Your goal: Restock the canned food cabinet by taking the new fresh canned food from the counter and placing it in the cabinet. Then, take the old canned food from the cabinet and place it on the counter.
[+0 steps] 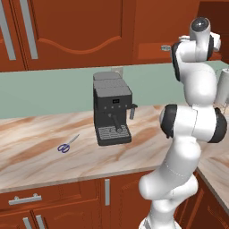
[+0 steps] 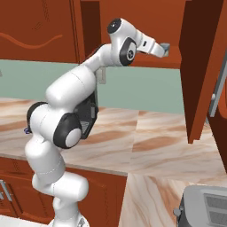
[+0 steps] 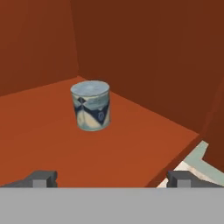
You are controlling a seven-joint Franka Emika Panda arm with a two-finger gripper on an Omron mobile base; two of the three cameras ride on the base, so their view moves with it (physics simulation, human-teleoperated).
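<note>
The old canned food [image 3: 90, 105], a small upright can with a bluish label, stands on the shelf board of the cabinet [image 3: 43, 140], toward its back corner. My gripper [image 3: 111, 179] is open at the shelf's front edge, a good way short of the can, with nothing between its grey fingertips [image 3: 41, 178]. In the right base view the arm reaches up and the gripper [image 2: 165, 48] points into the open niche of the cabinet [image 2: 177, 26]. The gripper [image 1: 166, 47] also shows small at the niche in the left base view. The counter [image 1: 36, 147] lies below. The new fresh canned food is out of view.
A black coffee machine [image 1: 112, 114] stands on the counter against the green wall, with blue-handled scissors [image 1: 67, 144] to its left. An open wooden door [image 2: 201, 66] hangs right of the niche. A grey toaster [image 2: 206, 206] sits on the near right counter.
</note>
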